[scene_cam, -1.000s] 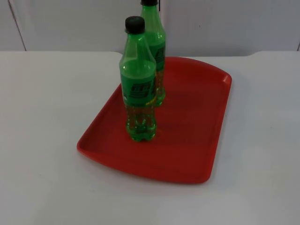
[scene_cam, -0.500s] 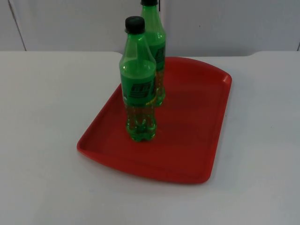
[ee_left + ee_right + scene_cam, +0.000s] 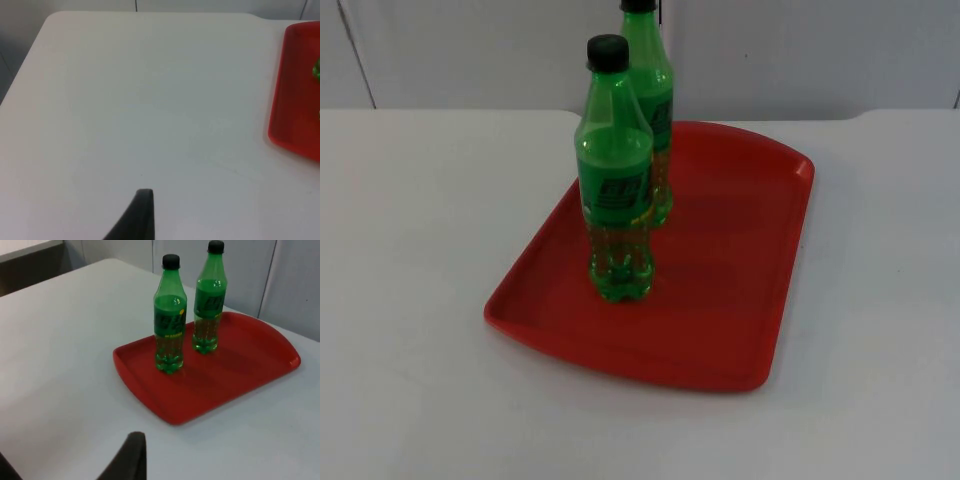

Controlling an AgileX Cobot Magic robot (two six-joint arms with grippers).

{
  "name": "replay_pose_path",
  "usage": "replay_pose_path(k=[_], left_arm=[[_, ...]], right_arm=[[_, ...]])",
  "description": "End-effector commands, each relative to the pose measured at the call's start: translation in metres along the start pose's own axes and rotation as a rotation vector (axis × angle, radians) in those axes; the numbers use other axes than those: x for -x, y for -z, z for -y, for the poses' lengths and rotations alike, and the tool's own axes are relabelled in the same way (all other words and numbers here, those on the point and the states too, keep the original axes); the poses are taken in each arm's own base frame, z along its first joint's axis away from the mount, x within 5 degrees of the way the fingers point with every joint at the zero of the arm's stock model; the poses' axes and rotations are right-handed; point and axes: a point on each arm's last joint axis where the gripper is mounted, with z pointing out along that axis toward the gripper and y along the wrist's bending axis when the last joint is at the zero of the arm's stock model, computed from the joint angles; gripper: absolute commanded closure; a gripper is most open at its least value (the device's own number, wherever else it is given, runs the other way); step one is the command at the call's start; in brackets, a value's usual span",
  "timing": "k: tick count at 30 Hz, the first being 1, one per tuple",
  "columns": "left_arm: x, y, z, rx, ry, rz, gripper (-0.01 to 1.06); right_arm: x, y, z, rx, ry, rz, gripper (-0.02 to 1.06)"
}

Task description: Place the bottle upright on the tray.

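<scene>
Top view: two green bottles stand upright on the red tray on the white tabletop, the near bottle just before the far bottle.

Left wrist view: the left gripper hangs over bare tabletop beside the tray's edge; I cannot tell how its jaws stand.

Right wrist view: the right gripper waits well apart from the tray and both bottles; its jaws are open.

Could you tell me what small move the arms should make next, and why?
Probably none beyond waiting clear of the tray: both bottles, near and far, already stand upright on it, apart from each other. The left gripper hangs over bare table beside the tray; the right gripper is well short of it.
</scene>
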Motion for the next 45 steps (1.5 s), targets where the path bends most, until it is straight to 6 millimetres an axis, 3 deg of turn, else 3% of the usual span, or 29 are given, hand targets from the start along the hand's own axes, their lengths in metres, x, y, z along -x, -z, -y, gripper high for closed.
replay_pose_path(k=[1,12,45], left_arm=[[-0.001,-0.001,0.001,-0.013,-0.002,-0.004,0.0],[-0.001,-0.001,0.001,-0.013,-0.002,-0.004,0.0],[-0.001,-0.001,0.001,-0.013,-0.002,-0.004,0.0]], right_arm=[[-0.001,0.001,0.0,-0.002,0.012,-0.003,-0.01],[-0.027,-0.021,-0.001,0.004,0.019,-0.15,-0.01],[-0.026,-0.021,-0.002,0.009,0.019,-0.145,-0.01]])
